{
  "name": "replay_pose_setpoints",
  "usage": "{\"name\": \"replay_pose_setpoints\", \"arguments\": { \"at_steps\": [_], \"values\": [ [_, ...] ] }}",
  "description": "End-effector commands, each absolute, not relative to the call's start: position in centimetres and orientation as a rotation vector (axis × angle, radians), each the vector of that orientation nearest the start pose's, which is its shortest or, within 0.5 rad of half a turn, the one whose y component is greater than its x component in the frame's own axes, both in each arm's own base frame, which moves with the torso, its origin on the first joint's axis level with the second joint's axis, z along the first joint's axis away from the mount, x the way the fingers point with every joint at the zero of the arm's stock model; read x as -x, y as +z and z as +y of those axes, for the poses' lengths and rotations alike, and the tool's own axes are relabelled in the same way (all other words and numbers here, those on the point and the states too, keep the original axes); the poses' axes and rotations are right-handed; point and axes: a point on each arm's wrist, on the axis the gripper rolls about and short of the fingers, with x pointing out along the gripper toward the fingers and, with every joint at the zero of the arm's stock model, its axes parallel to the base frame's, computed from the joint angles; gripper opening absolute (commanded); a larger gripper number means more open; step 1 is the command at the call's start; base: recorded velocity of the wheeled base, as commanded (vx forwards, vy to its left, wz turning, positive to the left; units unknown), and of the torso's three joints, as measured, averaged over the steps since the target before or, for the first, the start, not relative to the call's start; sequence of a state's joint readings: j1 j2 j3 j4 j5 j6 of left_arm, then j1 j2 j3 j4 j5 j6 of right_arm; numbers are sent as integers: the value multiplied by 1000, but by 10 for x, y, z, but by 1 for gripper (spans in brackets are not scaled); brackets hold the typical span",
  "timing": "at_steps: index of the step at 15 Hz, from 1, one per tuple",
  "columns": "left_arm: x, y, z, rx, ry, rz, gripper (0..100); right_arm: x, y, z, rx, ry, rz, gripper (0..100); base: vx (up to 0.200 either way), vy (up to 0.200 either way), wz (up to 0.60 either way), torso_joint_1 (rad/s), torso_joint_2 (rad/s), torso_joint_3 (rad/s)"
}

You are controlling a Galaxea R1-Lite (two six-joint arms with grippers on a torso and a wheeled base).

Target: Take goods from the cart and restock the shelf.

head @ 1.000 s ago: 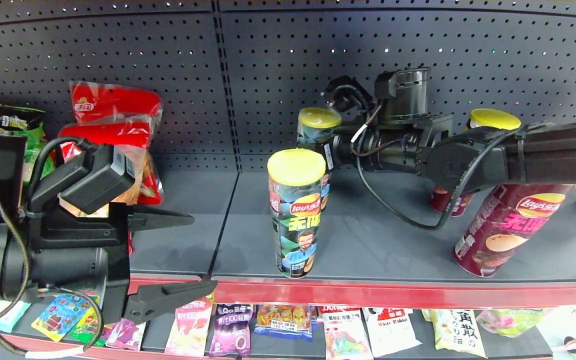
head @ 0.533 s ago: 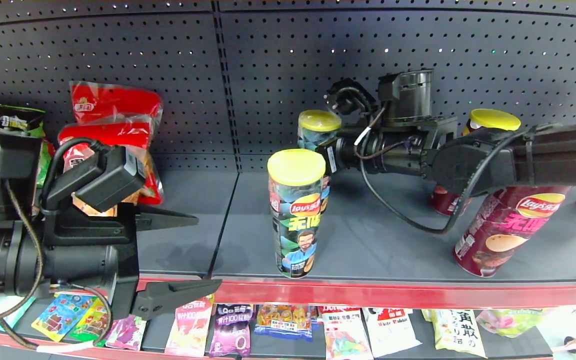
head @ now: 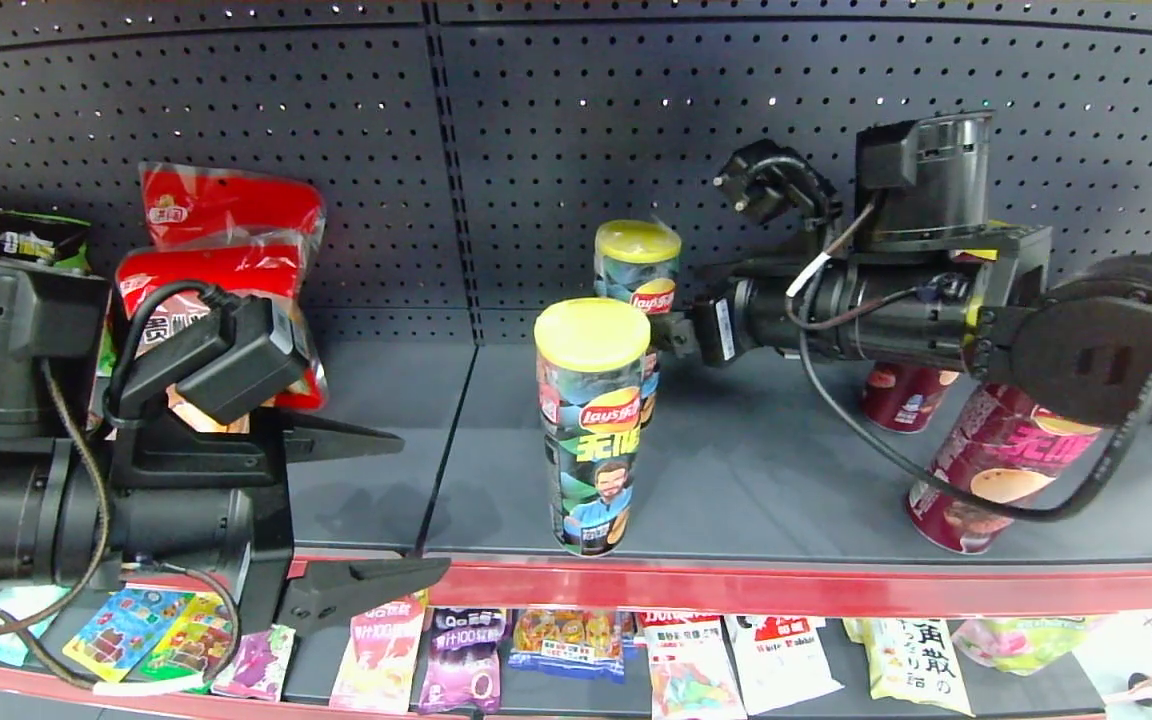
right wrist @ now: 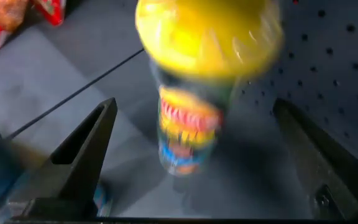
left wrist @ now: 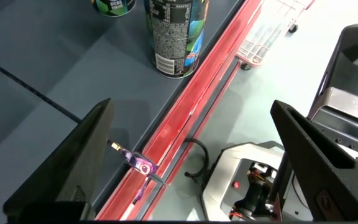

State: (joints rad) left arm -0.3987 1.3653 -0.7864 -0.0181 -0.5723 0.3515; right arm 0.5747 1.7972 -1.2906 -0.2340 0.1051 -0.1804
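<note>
Two yellow-lidded cans stood upright on the shelf (head: 736, 480), long axes vertical and lids up. The front can (head: 593, 425) was near the red front lip, and the rear can (head: 637, 265) stood just behind it, close to the pegboard wall (head: 336, 150).

The right gripper (right wrist: 194, 109) lay level just to the robot's right of the rear can. Its fingers were spread wide and held nothing, and the can stood ahead of them. A second before, that arm's wrist had been close against the rear can; it had since drawn back toward the robot's right, leaving the can standing. The left gripper (head: 421, 505) hung at the shelf's front edge, fingers also spread and empty (it had edged slightly rightward).

From the head camera, the front can covered the rear can's lower half and the right gripper's fingertips. The right arm covered much of two maroon cans (head: 996, 470). Red bags (head: 226, 260) stood at the left, partly behind the left arm.
</note>
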Motion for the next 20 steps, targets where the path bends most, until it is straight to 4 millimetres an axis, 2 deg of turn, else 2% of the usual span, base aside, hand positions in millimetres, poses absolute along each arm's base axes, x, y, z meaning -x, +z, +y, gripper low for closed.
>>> {"name": "replay_pose_setpoints", "arguments": {
  "at_steps": [1,4,6,7,12,14,15,16,17,19,20],
  "values": [
    [-189,208,-93,-264,-1037,412,100,-274,266,181,226,695,157,100,0,0,0,0,0,0],
    [-188,206,-99,-271,-1059,417,100,-258,279,170,223,658,122,100,0,0,0,0,0,0],
    [-190,205,-104,-276,-1075,417,100,-242,278,159,225,658,130,100,0,0,0,0,0,0],
    [-194,205,-107,-280,-1078,396,100,-228,275,151,226,665,135,100,0,0,0,0,0,0],
    [-210,202,-115,-290,-1059,362,100,-186,281,128,215,683,90,100,0,0,0,0,0,0],
    [-211,202,-119,-290,-1071,363,100,-164,280,124,215,737,68,100,0,0,0,0,0,0],
    [-212,205,-123,-291,-1082,355,100,-146,279,119,218,771,47,100,0,0,0,0,0,0],
    [-213,206,-124,-289,-1085,351,100,-139,278,116,220,780,37,100,0,0,0,0,0,0],
    [-216,207,-128,-291,-1092,347,100,-124,276,109,223,797,21,100,0,0,0,0,0,0],
    [-222,208,-132,-293,-1092,341,100,-106,268,94,235,789,11,100,0,0,0,0,0,0],
    [-227,210,-134,-296,-1093,335,100,-90,264,78,242,748,13,100,0,0,0,0,0,0]
  ]
}}
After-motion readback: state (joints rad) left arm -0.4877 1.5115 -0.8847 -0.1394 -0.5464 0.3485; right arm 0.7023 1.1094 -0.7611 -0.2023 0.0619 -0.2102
